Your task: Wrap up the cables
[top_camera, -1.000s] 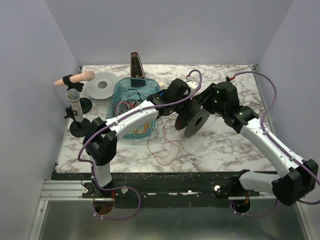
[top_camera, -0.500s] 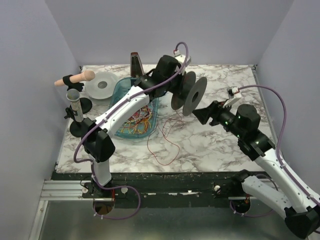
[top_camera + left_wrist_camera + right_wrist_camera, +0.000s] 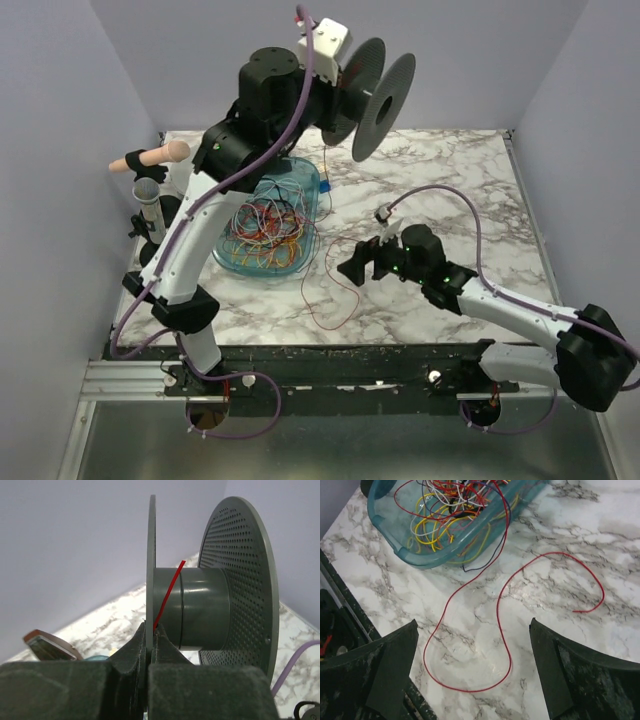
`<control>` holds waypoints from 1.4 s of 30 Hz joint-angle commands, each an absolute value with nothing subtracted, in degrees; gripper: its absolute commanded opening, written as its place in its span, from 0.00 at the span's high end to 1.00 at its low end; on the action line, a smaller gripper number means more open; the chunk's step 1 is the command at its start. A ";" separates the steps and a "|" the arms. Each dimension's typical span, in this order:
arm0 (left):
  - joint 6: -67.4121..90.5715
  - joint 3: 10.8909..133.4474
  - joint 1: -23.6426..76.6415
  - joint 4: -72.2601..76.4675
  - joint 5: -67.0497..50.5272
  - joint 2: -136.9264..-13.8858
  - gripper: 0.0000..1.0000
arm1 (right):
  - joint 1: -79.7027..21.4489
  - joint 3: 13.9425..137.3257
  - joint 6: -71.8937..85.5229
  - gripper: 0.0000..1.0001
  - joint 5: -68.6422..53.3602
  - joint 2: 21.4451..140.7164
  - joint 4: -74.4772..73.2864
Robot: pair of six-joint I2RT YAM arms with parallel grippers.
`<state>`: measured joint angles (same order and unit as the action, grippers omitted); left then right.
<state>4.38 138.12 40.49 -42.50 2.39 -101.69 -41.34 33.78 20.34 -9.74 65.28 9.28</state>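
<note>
The left gripper (image 3: pixel 150 639) is raised high above the far end of the teal translucent plastic bin (image 3: pixel 309 190). Its fingers are pressed together on the thin rim of one flange of a dark grey perforated plastic spool (image 3: pixel 202 607). A short red cable end (image 3: pixel 168 596) slants across the spool's hub and disappears between the fingers, so it appears to be pinched against the flange. That would anchor the wire for the first turns. Holding the spool by its rim leaves the hub bare for winding.

The right gripper (image 3: pixel 472 630) hangs low just beside the bin, on the side facing the right arm. Its fingers are spread wide and hold nothing. Directly below it a loose red cable (image 3: pixel 502 630) snakes over the white marble-patterned table (image 3: pixel 450 170). One end curls away from the bin and the other part runs back toward the bin's near corner. The wide spread and slight downward tilt suggest it is lined up to pick this strand, probably to guide it to the hub.

Whether this strand is the one anchored on the spool cannot be traced. The other cables, a tangle of red, yellow and white wires (image 3: pixel 452 507), lie inside the bin, unwound.
</note>
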 commanded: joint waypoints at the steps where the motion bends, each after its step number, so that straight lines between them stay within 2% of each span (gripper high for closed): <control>1: -2.19 143.52 40.25 -40.60 9.22 -96.24 1.00 | -45.78 35.85 7.60 0.00 -10.45 70.30 19.08; 3: -3.34 144.66 40.34 -40.52 10.37 -95.28 1.00 | -47.28 40.58 3.18 0.00 -9.50 75.12 11.73; 6: -3.95 144.84 40.34 -41.66 10.99 -93.87 1.00 | -47.63 50.08 7.28 0.03 -0.38 81.98 -7.50; 10: -4.39 145.63 39.73 -43.06 11.78 -93.34 1.00 | -50.18 47.65 7.20 0.04 2.20 84.63 -10.19; 15: -4.66 146.78 39.29 -43.77 11.34 -93.43 1.00 | -50.19 45.97 18.87 0.10 5.97 87.89 -18.01; 20: -4.22 147.04 39.02 -44.38 10.72 -94.04 1.00 | -50.89 44.12 25.92 0.26 6.06 89.55 -18.81; 25: -3.69 147.92 39.02 -44.65 10.11 -94.48 1.00 | -52.12 46.75 28.47 0.37 9.58 95.08 -20.91; 30: -3.69 147.83 39.02 -44.74 9.93 -94.13 1.00 | -53.61 51.24 30.14 0.68 15.72 99.67 -29.52; 31: -3.78 147.83 39.02 -44.82 9.93 -94.13 1.00 | -53.79 50.89 30.15 0.77 16.69 99.58 -30.31; 32: -3.78 147.83 38.94 -45.09 9.84 -94.04 1.00 | -53.79 50.11 30.67 0.91 17.66 99.15 -30.50; 33: -3.78 147.75 39.02 -45.17 9.76 -93.96 1.00 | -53.79 49.05 31.28 0.99 18.71 98.10 -30.76; 38: -3.52 146.87 39.02 -45.79 8.27 -93.52 1.00 | -49.76 46.58 32.96 0.99 24.69 88.70 -30.41; 42: -2.64 146.51 39.02 -46.32 5.46 -93.16 1.00 | -35.99 46.85 29.63 0.99 21.72 82.46 -27.08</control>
<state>-3.92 145.60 39.31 -49.32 8.84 -95.07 -46.96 47.24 31.20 19.53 87.88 -25.91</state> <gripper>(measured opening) 0.032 0.010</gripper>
